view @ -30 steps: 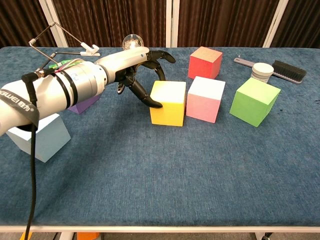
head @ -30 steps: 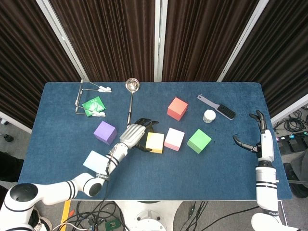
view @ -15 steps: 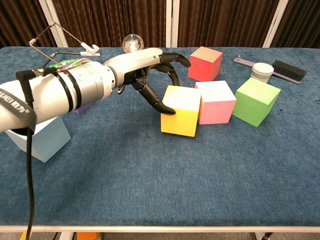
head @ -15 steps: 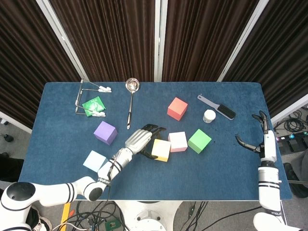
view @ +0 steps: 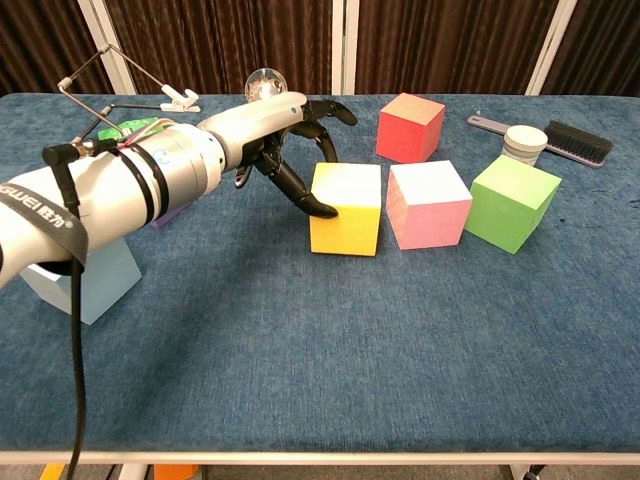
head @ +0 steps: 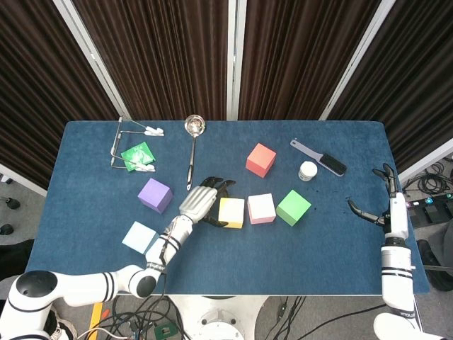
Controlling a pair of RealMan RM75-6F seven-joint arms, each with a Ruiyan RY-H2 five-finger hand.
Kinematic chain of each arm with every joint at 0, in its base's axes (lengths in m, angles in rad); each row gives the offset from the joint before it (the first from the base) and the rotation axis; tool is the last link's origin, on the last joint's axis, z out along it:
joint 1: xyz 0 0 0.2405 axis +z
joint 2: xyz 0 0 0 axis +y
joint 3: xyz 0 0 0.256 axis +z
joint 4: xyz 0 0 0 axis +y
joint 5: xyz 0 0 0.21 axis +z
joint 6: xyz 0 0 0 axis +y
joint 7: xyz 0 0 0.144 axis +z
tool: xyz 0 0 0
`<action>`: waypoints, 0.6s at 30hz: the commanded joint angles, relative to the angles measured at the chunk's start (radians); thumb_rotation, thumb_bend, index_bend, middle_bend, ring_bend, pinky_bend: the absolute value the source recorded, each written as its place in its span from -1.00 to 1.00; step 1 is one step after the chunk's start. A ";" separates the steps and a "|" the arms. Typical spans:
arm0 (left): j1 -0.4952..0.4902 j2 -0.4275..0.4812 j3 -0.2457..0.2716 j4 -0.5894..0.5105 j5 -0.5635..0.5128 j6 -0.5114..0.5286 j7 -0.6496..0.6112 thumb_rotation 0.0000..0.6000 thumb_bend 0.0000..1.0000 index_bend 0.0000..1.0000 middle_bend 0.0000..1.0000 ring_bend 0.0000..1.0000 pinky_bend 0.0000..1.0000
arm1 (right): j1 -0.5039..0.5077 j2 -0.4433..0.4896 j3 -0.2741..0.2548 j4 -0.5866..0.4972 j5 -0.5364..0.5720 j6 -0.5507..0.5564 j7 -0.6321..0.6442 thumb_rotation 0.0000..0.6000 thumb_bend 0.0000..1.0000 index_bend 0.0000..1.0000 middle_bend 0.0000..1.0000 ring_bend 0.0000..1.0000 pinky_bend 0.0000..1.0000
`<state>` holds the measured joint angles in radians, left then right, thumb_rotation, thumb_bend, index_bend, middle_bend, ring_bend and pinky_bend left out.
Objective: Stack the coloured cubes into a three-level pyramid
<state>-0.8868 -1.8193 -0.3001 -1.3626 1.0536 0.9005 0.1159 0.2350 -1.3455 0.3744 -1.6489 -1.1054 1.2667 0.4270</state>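
My left hand (view: pixel 290 150) reaches the yellow cube (view: pixel 345 208) from its left side, thumb tip on the near left face and the other fingers curled over its far left edge, so I am gripping it while it sits on the blue table (head: pixel 92 177). The pink cube (view: pixel 429 203) stands just to the right of the yellow cube, a narrow gap between them, and the green cube (view: pixel 511 203) lies further right. The red cube (view: pixel 410 126) is behind the pink one, the purple cube (head: pixel 155 195) and light blue cube (head: pixel 139 237) to the left. My right hand (head: pixel 379 205) hangs at the table's right edge, fingers spread, holding nothing.
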 commanded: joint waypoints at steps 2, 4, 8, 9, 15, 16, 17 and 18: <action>-0.004 -0.011 -0.009 0.007 -0.013 0.008 0.007 1.00 -0.60 -0.75 -0.09 -0.84 -0.85 | 0.001 -0.002 -0.001 0.001 -0.001 0.000 -0.002 1.00 -0.85 -1.00 -0.72 -1.00 -1.00; -0.008 -0.020 -0.016 0.012 -0.029 0.006 0.011 1.00 -0.60 -0.75 -0.09 -0.84 -0.85 | 0.001 -0.002 -0.002 0.002 -0.001 0.001 -0.003 1.00 -0.85 -1.00 -0.72 -1.00 -1.00; -0.014 -0.034 -0.024 0.019 -0.052 0.007 0.023 1.00 -0.60 -0.75 -0.08 -0.83 -0.85 | 0.000 -0.001 -0.003 0.004 -0.001 -0.001 0.000 1.00 -0.85 -1.00 -0.72 -1.00 -1.00; -0.016 -0.038 -0.027 0.022 -0.058 0.008 0.026 1.00 -0.60 -0.75 -0.08 -0.83 -0.85 | 0.000 -0.001 -0.003 0.004 -0.001 -0.002 0.001 1.00 -0.85 -1.00 -0.73 -1.00 -1.00; -0.027 -0.053 -0.047 0.037 -0.100 -0.001 0.034 1.00 -0.60 -0.75 -0.08 -0.83 -0.85 | -0.003 0.002 -0.006 0.007 -0.004 -0.003 0.008 1.00 -0.85 -1.00 -0.73 -1.00 -1.00; -0.029 -0.055 -0.048 0.040 -0.105 -0.004 0.034 1.00 -0.60 -0.75 -0.08 -0.83 -0.85 | -0.004 0.002 -0.005 0.008 -0.004 -0.003 0.010 1.00 -0.85 -1.00 -0.73 -1.00 -1.00; -0.031 -0.056 -0.050 0.042 -0.108 -0.007 0.034 1.00 -0.60 -0.75 -0.08 -0.83 -0.85 | -0.004 0.003 -0.006 0.009 -0.004 -0.004 0.011 1.00 -0.85 -1.00 -0.73 -1.00 -1.00; -0.033 -0.057 -0.051 0.045 -0.112 -0.011 0.033 1.00 -0.60 -0.75 -0.08 -0.83 -0.85 | -0.005 0.003 -0.006 0.010 -0.004 -0.004 0.012 1.00 -0.85 -1.00 -0.73 -1.00 -1.00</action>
<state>-0.9183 -1.8754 -0.3499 -1.3192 0.9438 0.8909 0.1489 0.2305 -1.3424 0.3686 -1.6389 -1.1099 1.2630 0.4395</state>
